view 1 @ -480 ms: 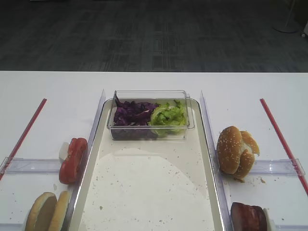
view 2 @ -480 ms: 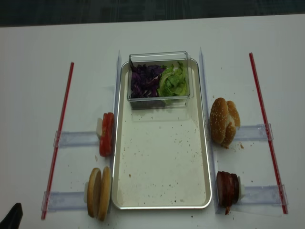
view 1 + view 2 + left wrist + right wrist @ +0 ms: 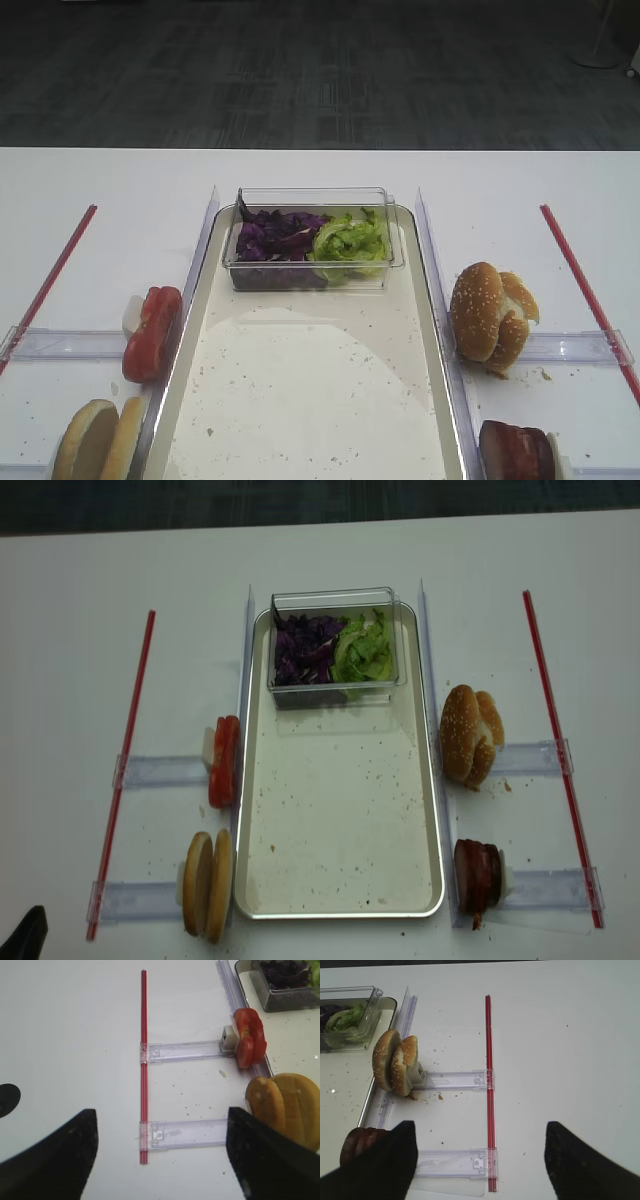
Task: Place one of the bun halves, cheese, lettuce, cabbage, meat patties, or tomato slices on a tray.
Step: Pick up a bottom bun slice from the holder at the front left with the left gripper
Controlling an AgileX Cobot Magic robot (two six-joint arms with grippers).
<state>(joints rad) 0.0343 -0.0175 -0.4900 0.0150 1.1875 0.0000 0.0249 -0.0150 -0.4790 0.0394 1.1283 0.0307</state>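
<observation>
We saw the tray (image 3: 340, 880) bare of burger parts, a clear tub (image 3: 336, 600) at its far end holding cabbage (image 3: 305, 650) and lettuce (image 3: 365, 652). Left of the tray stood tomato slices (image 3: 223, 762) and bun halves (image 3: 208, 884); right of it, meat patties (image 3: 477, 876). The left gripper (image 3: 160, 1160) and right gripper (image 3: 477, 1160) each hung with fingers wide apart, holding nothing.

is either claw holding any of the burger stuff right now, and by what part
Nothing is held. The left claw and the right claw both stand open over the white table, with only bare tabletop, red rods and clear plastic racks between their black fingers.
</observation>
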